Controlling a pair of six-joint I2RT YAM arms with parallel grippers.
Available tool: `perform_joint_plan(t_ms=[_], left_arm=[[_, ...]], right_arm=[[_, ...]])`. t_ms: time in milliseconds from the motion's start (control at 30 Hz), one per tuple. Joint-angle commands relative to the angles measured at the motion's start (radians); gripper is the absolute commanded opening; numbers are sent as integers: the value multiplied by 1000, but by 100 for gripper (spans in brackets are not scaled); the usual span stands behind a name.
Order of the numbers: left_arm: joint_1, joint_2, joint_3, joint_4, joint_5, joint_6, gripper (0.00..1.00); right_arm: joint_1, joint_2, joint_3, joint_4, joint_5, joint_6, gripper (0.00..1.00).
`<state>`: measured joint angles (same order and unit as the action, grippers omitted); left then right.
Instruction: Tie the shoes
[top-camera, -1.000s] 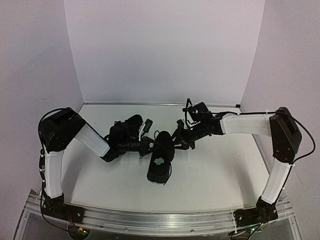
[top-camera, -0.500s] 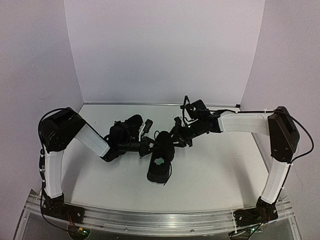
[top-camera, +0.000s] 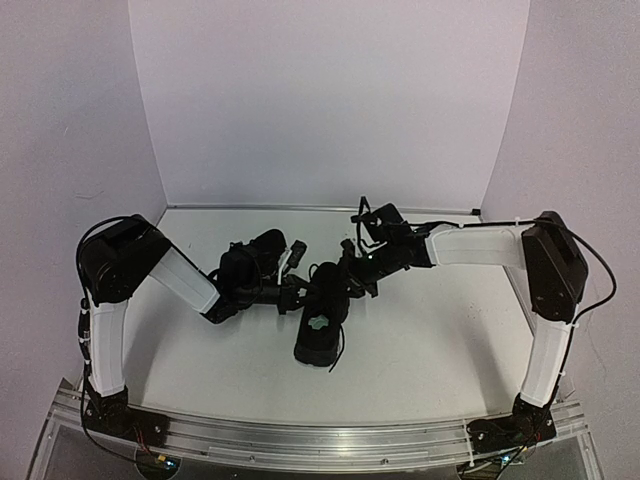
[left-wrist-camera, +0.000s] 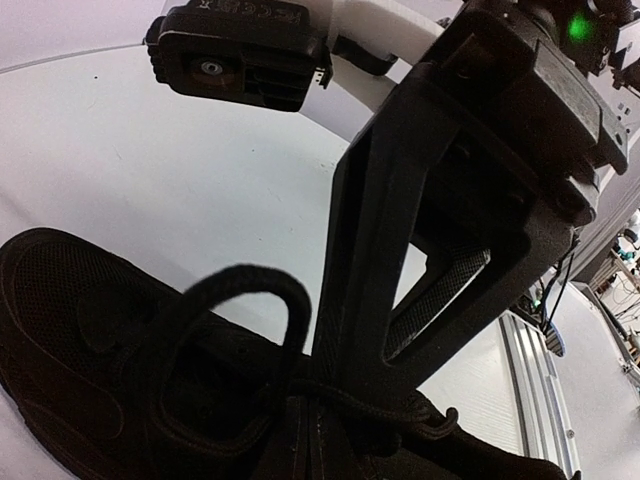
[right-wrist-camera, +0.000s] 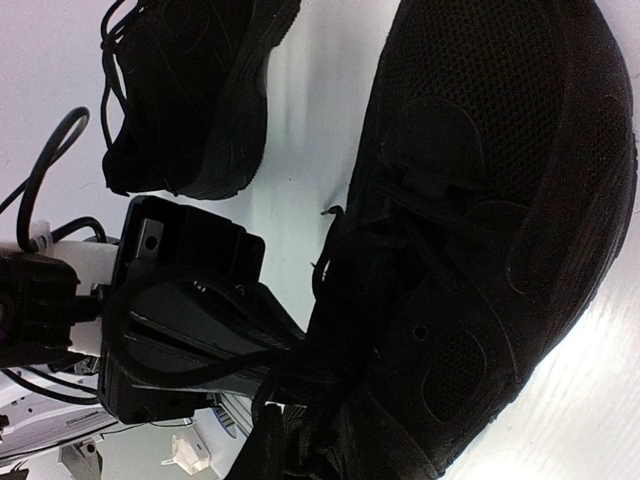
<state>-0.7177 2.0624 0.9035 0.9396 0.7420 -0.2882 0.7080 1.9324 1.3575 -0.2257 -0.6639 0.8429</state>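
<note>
Two black shoes lie on the white table. The near shoe (top-camera: 322, 322), with a pale patch inside, fills the right wrist view (right-wrist-camera: 500, 200) and the bottom of the left wrist view (left-wrist-camera: 70, 340). The other shoe (top-camera: 264, 244) lies behind the left arm and shows in the right wrist view (right-wrist-camera: 190, 90). My left gripper (top-camera: 297, 291) is at the near shoe's left side, shut on a lace (left-wrist-camera: 255, 285) that arches up in a loop. My right gripper (top-camera: 347, 277) is at the shoe's right side, its fingers (left-wrist-camera: 370, 250) closed on the lace at the knot.
White walls stand at the back and on both sides. A metal rail (top-camera: 320, 440) runs along the near edge. The left gripper's body (right-wrist-camera: 180, 320) shows close beside the shoe in the right wrist view.
My right gripper has moved left, closer in against the near shoe. The left arm and both shoes have stayed put.
</note>
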Motion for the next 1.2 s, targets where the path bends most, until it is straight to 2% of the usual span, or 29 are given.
perform_joint_plan(t_ms=[0, 167, 333, 467, 600, 700, 833, 967, 1067, 1167], left_arm=[[-8, -31, 28, -46, 60, 42, 0], [-8, -42, 33, -65, 61, 61, 0], [-8, -59, 43, -87, 64, 76, 0], [-6, -93, 38, -135, 51, 101, 2], [11, -158, 25, -217, 41, 125, 17], [27, -223, 19, -342, 47, 184, 26], [52, -316, 3, -517, 54, 257, 34], [89, -380, -7, -619, 16, 270, 39], [108, -380, 16, -658, -38, 235, 43], [110, -326, 116, -752, -59, 187, 46]], right_arm=[[10, 21, 51, 13, -14, -2, 20], [12, 26, 48, 11, -17, -2, 15], [12, 23, 41, 5, -11, -2, 0], [12, 2, 38, -4, 10, -2, 0], [10, -35, 34, -12, 42, 1, 0], [9, -56, 22, -17, 62, 2, 0], [8, -77, 1, -20, 81, 7, 0], [7, -88, -5, -21, 91, 7, 0], [7, -93, -6, -21, 93, 7, 0], [8, -96, -11, -23, 91, 5, 0]])
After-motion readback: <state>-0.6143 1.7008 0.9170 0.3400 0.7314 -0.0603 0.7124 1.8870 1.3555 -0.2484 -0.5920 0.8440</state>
